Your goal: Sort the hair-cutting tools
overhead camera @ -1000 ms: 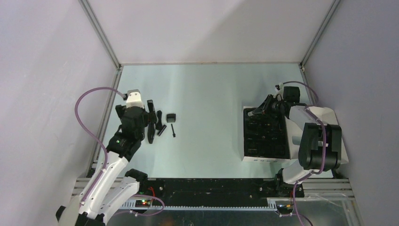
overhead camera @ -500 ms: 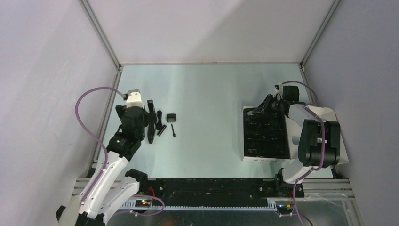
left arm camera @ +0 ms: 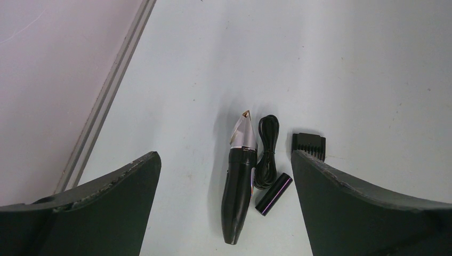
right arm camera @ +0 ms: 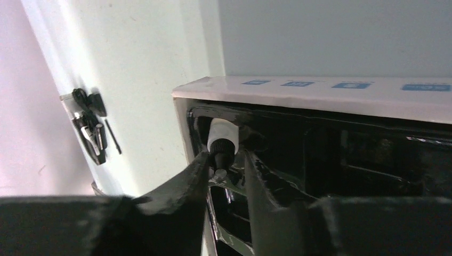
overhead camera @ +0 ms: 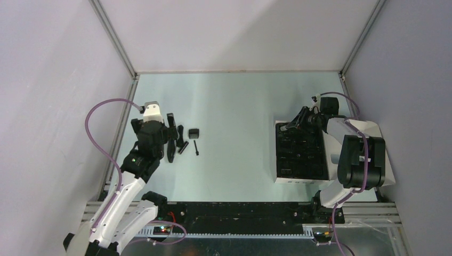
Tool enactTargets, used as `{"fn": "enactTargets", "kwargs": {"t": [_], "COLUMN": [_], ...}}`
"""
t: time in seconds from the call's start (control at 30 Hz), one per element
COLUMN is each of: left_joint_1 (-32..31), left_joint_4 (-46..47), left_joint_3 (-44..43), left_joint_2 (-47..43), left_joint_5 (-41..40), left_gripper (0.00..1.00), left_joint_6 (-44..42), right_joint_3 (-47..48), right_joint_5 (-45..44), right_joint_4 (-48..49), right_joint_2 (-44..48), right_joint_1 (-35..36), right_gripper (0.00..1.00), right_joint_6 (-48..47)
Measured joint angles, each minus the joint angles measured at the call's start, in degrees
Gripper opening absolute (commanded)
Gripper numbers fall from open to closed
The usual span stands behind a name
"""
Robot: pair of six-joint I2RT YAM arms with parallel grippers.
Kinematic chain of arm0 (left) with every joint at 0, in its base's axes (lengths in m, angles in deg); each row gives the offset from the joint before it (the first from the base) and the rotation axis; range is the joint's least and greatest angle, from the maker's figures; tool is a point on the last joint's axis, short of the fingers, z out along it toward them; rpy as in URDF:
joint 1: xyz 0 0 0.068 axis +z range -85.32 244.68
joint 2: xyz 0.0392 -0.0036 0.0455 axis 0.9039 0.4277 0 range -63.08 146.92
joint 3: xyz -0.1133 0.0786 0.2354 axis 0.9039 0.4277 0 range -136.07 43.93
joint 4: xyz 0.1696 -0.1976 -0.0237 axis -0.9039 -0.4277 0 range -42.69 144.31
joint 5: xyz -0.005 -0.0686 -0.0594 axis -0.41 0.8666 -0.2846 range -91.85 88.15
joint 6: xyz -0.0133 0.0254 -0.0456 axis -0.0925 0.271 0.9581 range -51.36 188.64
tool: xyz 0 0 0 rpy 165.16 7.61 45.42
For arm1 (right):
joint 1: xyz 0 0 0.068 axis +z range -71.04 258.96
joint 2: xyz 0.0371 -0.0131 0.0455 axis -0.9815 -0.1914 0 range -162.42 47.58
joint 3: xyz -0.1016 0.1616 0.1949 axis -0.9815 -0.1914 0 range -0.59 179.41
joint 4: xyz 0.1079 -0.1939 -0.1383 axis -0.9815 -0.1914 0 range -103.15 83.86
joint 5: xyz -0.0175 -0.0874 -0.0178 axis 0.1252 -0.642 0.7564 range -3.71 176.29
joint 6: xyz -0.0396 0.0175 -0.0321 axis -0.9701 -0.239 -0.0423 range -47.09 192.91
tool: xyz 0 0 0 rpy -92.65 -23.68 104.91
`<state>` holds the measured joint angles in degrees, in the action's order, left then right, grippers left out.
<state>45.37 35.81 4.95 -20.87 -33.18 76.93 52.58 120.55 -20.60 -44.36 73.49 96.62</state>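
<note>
The small white-capped piece [right arm camera: 220,140] stands in the far corner pocket of the black insert [right arm camera: 330,154], leaning a little (hard to say from here whether it is properly seated). The right gripper [right arm camera: 226,161] has its fingers only slightly apart around the piece's dark end. I cannot tell whether they pinch it or merely flank it. If it clings to a finger, drawing away could tip it out over the white box rim [right arm camera: 320,96]. Well apart, on the left of the table [overhead camera: 240,106], lie the rest. The clipper body [left arm camera: 239,186] is there with a coiled cable [left arm camera: 266,152] beside it. Just beside those are a short cylinder [left arm camera: 274,193] and a comb attachment [left arm camera: 308,144], and the thin brush [overhead camera: 196,148] is near. The left gripper [left arm camera: 225,157] hovers over them, fingers spread wide. They lie so close that closing on the clipper could, I'd guess, snag the cable or send the cylinder rolling.
</note>
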Motion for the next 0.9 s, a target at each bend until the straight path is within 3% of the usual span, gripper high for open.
{"fn": "enactTargets", "kwargs": {"t": [0.1, 0.33, 0.57, 0.9], "left_joint_1": [0.0, 0.0, 0.0, 0.0], "left_joint_4": [0.0, 0.0, 0.0, 0.0], "left_joint_3": [0.0, 0.0, 0.0, 0.0], "left_joint_2": [0.0, -0.02, 0.0, -0.02], "left_joint_5": [0.0, 0.15, 0.63, 0.68], "left_gripper": [1.0, 1.0, 1.0, 1.0], "left_joint_6": [0.0, 0.02, 0.02, 0.02], "right_joint_3": [0.39, 1.75, 2.93, 7.93], "right_joint_5": [-2.23, -13.07, -26.1, -32.2], "right_joint_4": [-1.42, -5.92, -9.18, -10.16], "right_joint_2": [0.15, 5.01, 8.48, 5.29], "right_joint_1": [0.28, 3.58, 9.18, 13.42], "right_gripper": [0.48, 0.51, 0.36, 0.29], "right_joint_6": [-0.52, -3.21, -6.67, -9.38]}}
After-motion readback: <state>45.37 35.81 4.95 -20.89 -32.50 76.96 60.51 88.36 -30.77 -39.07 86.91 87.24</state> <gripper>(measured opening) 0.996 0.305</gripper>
